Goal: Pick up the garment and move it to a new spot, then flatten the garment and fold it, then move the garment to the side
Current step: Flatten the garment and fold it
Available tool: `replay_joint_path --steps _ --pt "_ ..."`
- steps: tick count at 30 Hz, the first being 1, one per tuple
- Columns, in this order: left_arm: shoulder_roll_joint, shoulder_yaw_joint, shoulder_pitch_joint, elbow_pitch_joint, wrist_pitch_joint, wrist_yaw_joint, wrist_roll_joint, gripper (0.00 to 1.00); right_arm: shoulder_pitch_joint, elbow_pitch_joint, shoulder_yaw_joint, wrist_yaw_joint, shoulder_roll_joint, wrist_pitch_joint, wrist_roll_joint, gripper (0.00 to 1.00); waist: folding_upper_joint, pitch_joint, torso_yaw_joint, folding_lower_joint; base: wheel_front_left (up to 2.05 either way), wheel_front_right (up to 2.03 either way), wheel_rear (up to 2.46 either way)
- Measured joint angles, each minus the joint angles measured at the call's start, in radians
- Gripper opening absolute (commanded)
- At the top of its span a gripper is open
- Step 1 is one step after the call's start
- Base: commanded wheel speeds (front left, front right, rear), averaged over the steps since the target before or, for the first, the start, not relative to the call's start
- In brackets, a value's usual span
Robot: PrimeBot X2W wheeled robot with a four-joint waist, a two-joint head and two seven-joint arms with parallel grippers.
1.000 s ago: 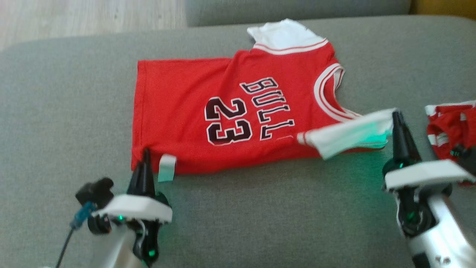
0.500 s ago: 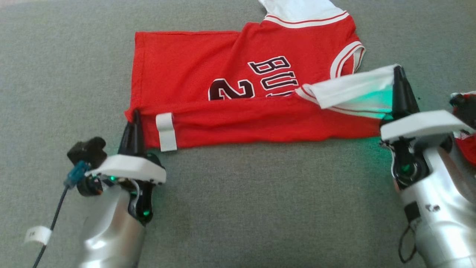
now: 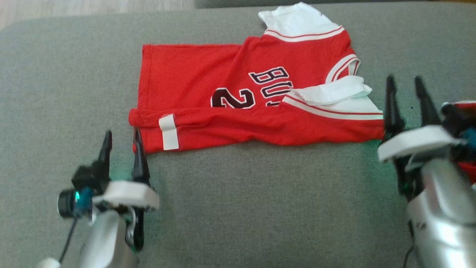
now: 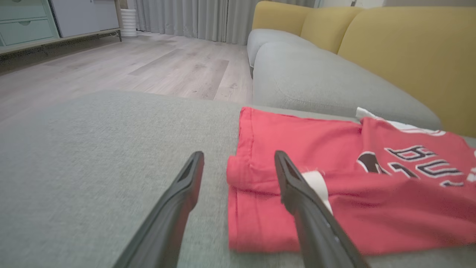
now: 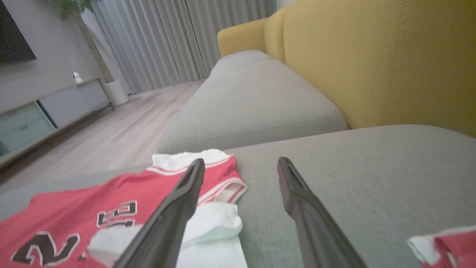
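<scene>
Jersey (image 3: 223, 85) flat on sofa cushion (image 3: 260, 204), near edge folded over once (white tag (image 3: 168, 132) showing). My left gripper (image 3: 122, 131) and right gripper (image 3: 404, 77) both open, empty, beside its near corners. Remaining: more folds, move aside.

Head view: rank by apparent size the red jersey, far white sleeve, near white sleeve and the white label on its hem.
The red jersey, by far largest.
The far white sleeve and near white sleeve look alike; the near one is folded, so unranked.
The white label, smallest.
</scene>
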Motion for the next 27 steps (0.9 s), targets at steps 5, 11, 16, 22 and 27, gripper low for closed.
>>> replay_joint_path --steps 5,11,16,22,27 --pt "0.0 -0.001 0.122 -0.038 0.0 0.008 0.104 1.0 0.151 -0.055 -0.058 0.0 0.067 0.0 -0.179 1.0 0.0 -0.056 -0.003 0.0 0.0 0.0 0.0" --pt "0.001 0.004 0.213 -0.045 0.0 0.011 0.113 1.0 0.238 -0.057 -0.079 0.0 0.088 0.0 -0.215 1.0 0.0 -0.125 -0.004 -0.0002 0.0 0.0 0.0" --pt "0.002 0.011 0.271 -0.065 0.0 0.011 0.08 1.0 0.288 -0.046 -0.084 0.0 0.094 0.0 -0.224 1.0 0.0 -0.169 0.0 -0.0002 0.0 0.0 0.0" --pt "0.003 0.005 0.324 -0.078 0.0 0.019 0.055 1.0 0.329 -0.028 -0.074 0.0 0.105 0.0 -0.224 1.0 0.0 -0.188 0.002 -0.0001 0.0 0.0 0.0" --pt "0.003 -0.006 0.328 -0.084 0.0 0.021 0.04 1.0 0.325 -0.025 -0.064 0.0 0.108 0.0 -0.224 1.0 0.0 -0.172 -0.001 0.0 0.0 0.0 0.0"
